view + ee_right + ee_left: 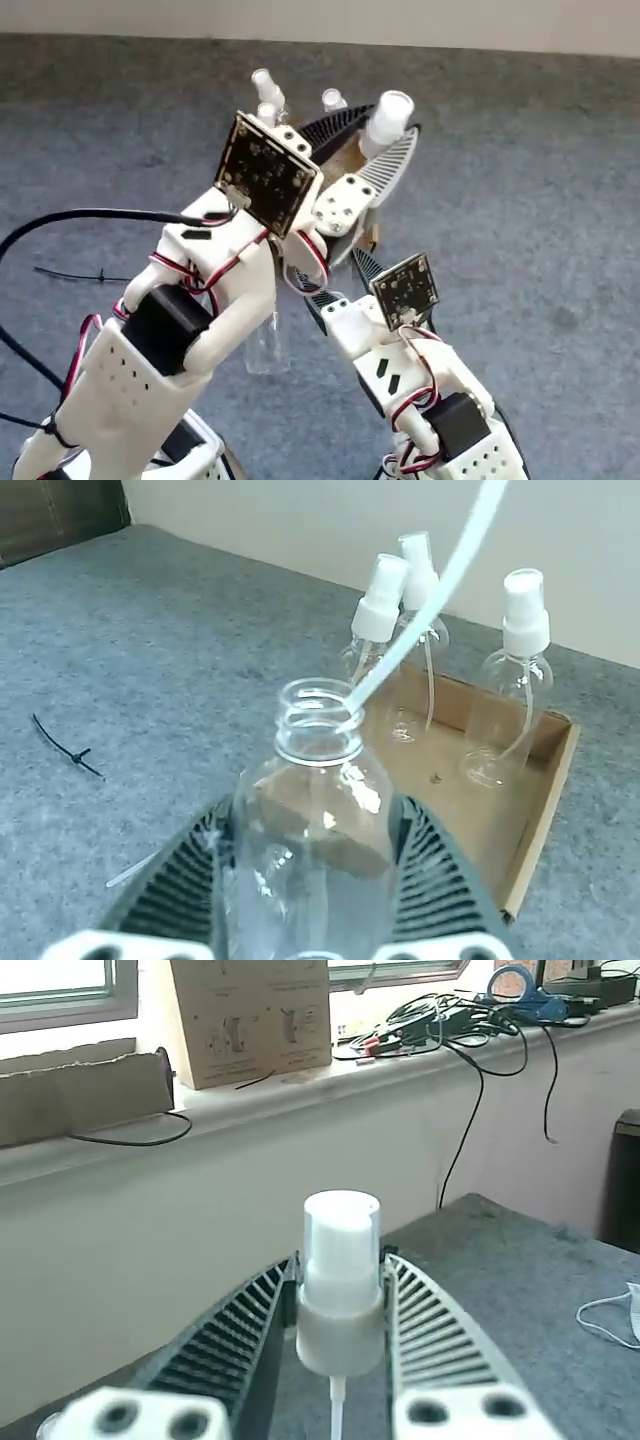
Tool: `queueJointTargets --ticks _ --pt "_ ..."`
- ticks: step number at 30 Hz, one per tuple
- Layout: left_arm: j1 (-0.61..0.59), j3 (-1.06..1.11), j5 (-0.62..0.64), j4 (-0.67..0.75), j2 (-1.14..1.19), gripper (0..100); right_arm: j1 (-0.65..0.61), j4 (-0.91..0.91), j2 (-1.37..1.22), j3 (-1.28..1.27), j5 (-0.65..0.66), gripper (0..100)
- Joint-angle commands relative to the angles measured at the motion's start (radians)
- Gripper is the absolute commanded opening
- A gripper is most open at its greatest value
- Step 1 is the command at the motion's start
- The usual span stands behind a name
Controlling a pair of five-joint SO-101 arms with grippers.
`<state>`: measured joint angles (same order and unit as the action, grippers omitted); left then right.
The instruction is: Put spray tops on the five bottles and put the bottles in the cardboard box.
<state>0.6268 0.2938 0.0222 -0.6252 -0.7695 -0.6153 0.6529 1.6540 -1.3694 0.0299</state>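
My left gripper (375,140) is shut on a white spray top (388,118), held above the cardboard box (352,160). The left wrist view has the spray top (341,1260) upright between the fingers (440,1320), tube hanging down. My right gripper (315,825) is shut on a clear open bottle (310,780). The top's white tube (430,600) slants down, its end at the bottle's mouth. In the high view the right gripper (340,282) lies under the left arm. Three capped bottles (505,680) stand in the box (545,780).
Another clear bottle (268,345) shows on the grey carpet beneath the left arm. A black cable tie (65,750) lies on the carpet to one side, and a black cable (60,218) loops at the left. A white mask (615,1310) lies far off.
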Motion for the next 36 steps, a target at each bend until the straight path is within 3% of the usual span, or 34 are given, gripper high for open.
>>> queueJointTargets --ticks 1,20,29,36 --pt "-0.048 0.021 -0.003 0.012 -0.025 1 -0.002 -0.03 0.01 0.012 0.005 0.5" --pt "-0.062 0.124 -0.002 -0.026 -0.186 1 -0.002 -0.031 0.01 0.015 0.003 0.5" --pt "-0.056 -0.012 -0.002 -0.025 -0.186 1 -0.005 -0.033 0.01 0.012 0.003 0.5" --pt "0.028 -0.007 -0.002 -0.025 -0.183 1 -0.005 -0.033 0.01 0.012 0.003 0.5"
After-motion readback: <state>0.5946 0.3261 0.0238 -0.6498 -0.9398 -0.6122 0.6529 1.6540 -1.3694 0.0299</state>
